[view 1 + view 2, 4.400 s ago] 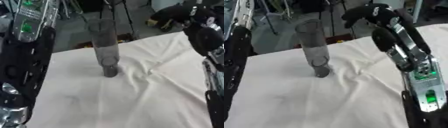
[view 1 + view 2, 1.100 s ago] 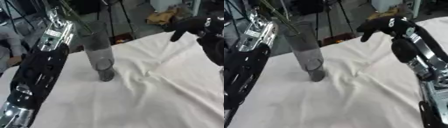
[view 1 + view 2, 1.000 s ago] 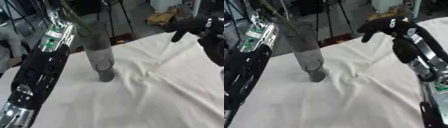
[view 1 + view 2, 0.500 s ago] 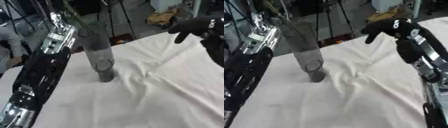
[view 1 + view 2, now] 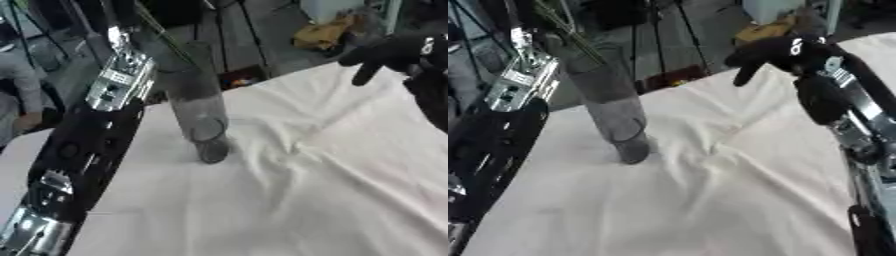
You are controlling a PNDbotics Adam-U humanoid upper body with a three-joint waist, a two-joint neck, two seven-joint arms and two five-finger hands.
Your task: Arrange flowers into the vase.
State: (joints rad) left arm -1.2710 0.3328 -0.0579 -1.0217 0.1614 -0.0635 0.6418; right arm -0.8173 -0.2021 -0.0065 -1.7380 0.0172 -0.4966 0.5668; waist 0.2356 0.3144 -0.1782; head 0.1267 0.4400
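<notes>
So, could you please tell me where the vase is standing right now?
The vase stands upright on the white cloth, left of centre in both eye views, close beside the left arm and well apart from the right robot hand.

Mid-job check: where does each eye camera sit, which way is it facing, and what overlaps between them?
Left eye view: in the head, looking down at the white cloth and clear vase; the left arm runs up its left side, the right hand hangs top right.
Right eye view: beside it, same downward aim; the right arm fills its right side.
Shared: vase, cloth, both arms, and a thin green stem at the vase mouth. The left hand's fingers show in neither.
</notes>
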